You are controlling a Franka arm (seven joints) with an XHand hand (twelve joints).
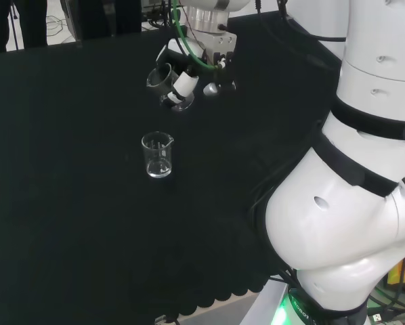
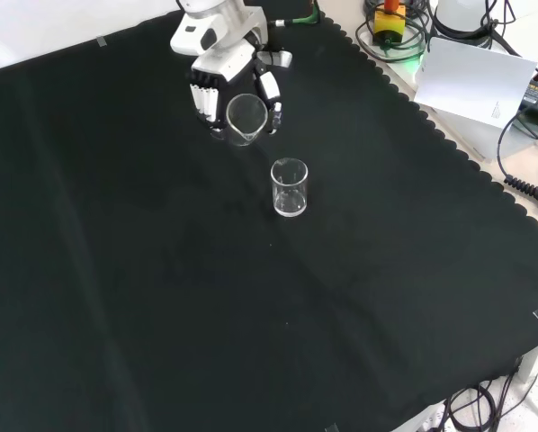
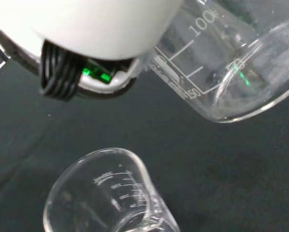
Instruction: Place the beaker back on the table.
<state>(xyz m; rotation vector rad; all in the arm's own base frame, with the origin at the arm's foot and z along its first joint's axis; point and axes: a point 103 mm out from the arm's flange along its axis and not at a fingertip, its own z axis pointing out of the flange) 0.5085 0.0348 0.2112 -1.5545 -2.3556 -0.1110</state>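
Closest to the wrist camera: a clear glass beaker with printed graduation marks, tipped well off upright, its round rim showing, with a blurred white part of the hand beside it; a second clear beaker stands upright on the black cloth beneath, mouth up, spout visible. Front view: hand comes in from the top, black and white fingers curled round the tilted beaker, thumb on the other side, so it has hold of that beaker. Held beaker is up off the cloth, mouth turned toward the camera and slightly down. The standing beaker sits on the cloth just in front of the hand, near but apart from the held one, looks empty. Head view: hand near the top centre, held beaker tilted with its mouth to the left; upright beaker below it in the view, on the cloth, not touching. White arm links take up the right side. Cables and a white sheet lie off the cloth's scalloped edge at the front view's top right.
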